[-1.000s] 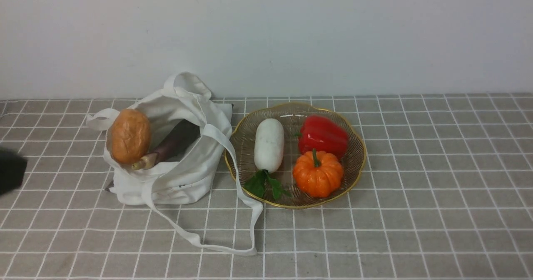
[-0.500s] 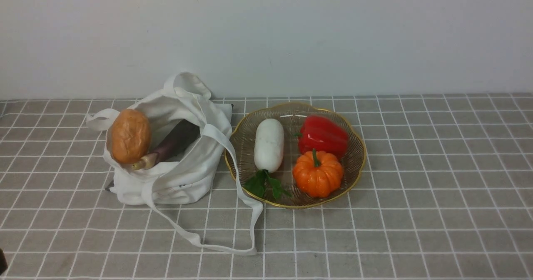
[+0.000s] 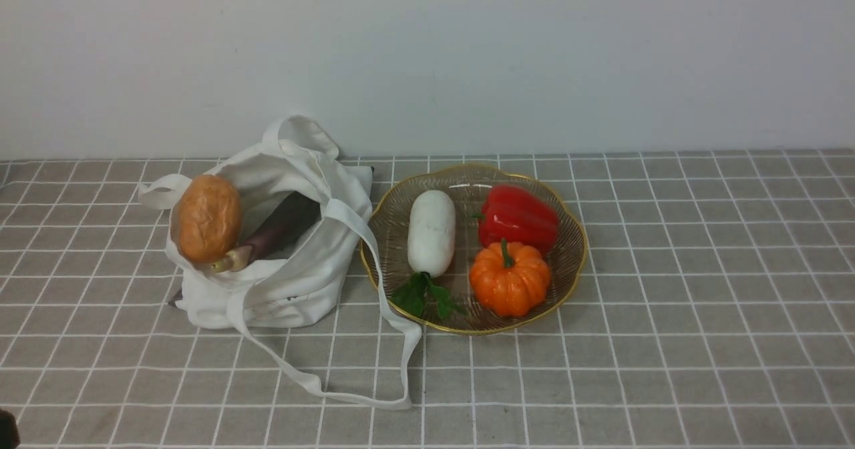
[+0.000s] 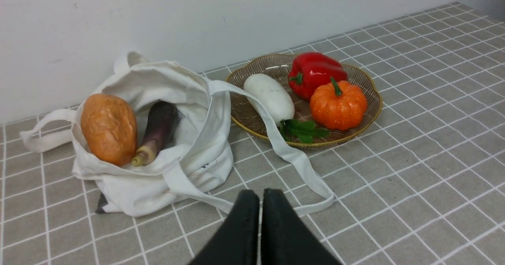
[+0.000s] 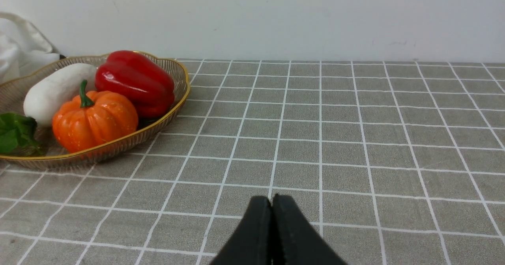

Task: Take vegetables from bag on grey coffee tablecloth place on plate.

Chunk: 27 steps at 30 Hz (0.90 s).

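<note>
The orange pumpkin [image 3: 510, 279] sits on the amber glass plate [image 3: 574, 255], at its front, beside a red bell pepper [image 3: 518, 217] and a white radish [image 3: 431, 232]. It also shows in the left wrist view [image 4: 338, 105] and the right wrist view [image 5: 94, 120]. The white bag [image 3: 294, 282] lies open left of the plate on the grey checked tablecloth [image 3: 668, 342], holding a brown bread roll [image 3: 208, 218] and a purple eggplant [image 3: 277, 230]. My left gripper [image 4: 260, 196] is shut and empty, pulled back near the front edge. My right gripper [image 5: 272, 202] is shut and empty, right of the plate.
A white bag strap [image 3: 394, 332] loops over the plate's front-left rim and onto the cloth. A white wall [image 3: 427, 55] runs along the back of the table. A dark bit of the left arm [image 3: 7, 429] shows at the bottom left corner.
The left arm has drawn back from the left edge of the front view down to its bottom left corner. The bag, plate and vegetables have not moved.
</note>
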Available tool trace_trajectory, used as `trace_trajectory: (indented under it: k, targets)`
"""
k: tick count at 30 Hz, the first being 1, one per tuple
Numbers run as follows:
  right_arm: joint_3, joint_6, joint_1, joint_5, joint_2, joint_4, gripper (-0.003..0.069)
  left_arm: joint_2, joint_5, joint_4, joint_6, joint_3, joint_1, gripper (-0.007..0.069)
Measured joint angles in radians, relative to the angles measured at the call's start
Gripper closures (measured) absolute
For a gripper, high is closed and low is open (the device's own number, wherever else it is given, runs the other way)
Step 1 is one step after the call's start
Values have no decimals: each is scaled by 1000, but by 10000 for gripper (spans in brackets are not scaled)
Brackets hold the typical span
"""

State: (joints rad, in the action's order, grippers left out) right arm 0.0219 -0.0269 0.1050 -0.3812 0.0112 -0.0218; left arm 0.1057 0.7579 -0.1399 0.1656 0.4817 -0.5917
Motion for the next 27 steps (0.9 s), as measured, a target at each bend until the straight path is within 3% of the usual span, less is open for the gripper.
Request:
trace_trajectory:
  k: [4, 8, 17, 22, 27]
  targets:
    - [0, 0, 0, 0, 0, 0, 674, 0, -118, 20, -1, -67, 9, 629]
    - [0, 0, 0, 0, 0, 0, 674, 0, -297, 25, -10, -190, 107, 629]
    - [0, 0, 0, 0, 0, 0, 674, -49, -333, 119, -122, -378, 457, 629]
    - [0, 0, 0, 0, 0, 0, 674, -113, -340, 118, -127, -447, 569, 629]
    - [0, 0, 0, 0, 0, 0, 674, -116, -343, 118, -127, -493, 594, 629]
